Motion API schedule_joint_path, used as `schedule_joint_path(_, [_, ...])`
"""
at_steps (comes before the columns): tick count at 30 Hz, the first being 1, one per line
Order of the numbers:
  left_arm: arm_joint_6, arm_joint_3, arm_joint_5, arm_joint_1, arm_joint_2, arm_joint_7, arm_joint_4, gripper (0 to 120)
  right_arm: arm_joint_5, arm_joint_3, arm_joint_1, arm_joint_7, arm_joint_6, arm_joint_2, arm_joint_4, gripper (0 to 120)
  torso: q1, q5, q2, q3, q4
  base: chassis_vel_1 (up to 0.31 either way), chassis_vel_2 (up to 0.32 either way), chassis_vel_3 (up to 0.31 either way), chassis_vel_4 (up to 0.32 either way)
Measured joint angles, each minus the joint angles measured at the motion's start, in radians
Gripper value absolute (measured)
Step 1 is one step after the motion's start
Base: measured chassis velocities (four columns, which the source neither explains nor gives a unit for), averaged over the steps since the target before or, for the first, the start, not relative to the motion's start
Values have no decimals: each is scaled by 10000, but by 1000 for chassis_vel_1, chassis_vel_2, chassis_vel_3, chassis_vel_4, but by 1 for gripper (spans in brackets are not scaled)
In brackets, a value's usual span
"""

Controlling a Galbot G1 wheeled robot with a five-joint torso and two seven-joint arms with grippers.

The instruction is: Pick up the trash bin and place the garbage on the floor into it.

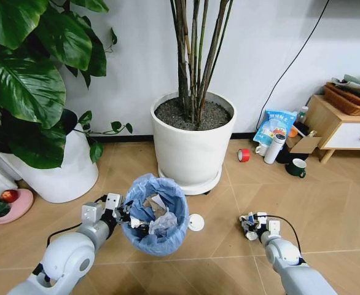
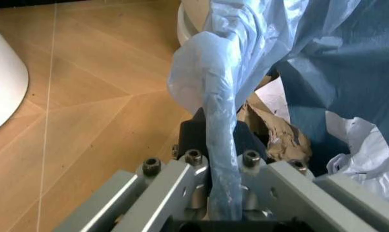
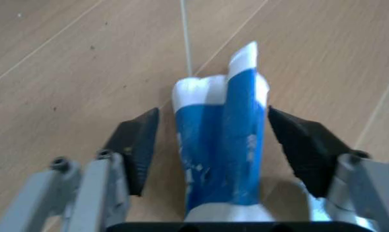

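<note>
Right gripper [image 3: 211,145] low over the wood floor [image 1: 327,203], fingers [image 3: 138,145] spread w/ a gap each side, straddling a crushed blue-white package [image 3: 221,154] lying on the floor; package not pinched, its long axis runs straight out along the gripper's reach, white pointed end away from the wrist; in head view this gripper [image 1: 251,225] sits right of the trash bin [image 1: 158,215], apart from it. Left gripper [image 1: 126,216] at the bin's left rim, pressed together on a bunched fold of the light-blue bag [image 2: 220,145]; bin upright, mouth up, in front of the big white plant pot [image 1: 192,144]; crumpled paper [image 1: 157,206] inside; white round disc [image 1: 196,222] flat on floor just beside bin's right side.
</note>
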Motion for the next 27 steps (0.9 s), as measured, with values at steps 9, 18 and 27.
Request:
schedule_joint_path(9, [-4,5,-109,-123,104,-2,15,0,66,159,162,22,34,357,-487,26,0,-3,0,0,0,0,0,0,0])
schedule_joint_path(18, [-5,24,-174,-160,122,-16,35,0,0,366,65,133,244,485,-463,0,0,4,0,0,0,0,0,0,0])
schedule_joint_path(27, [-5,41,-285,-168,191,-257,29,0,-136,1107,-391,200,427,334,1134,0,0,3,0,0,2,0,0,0,0])
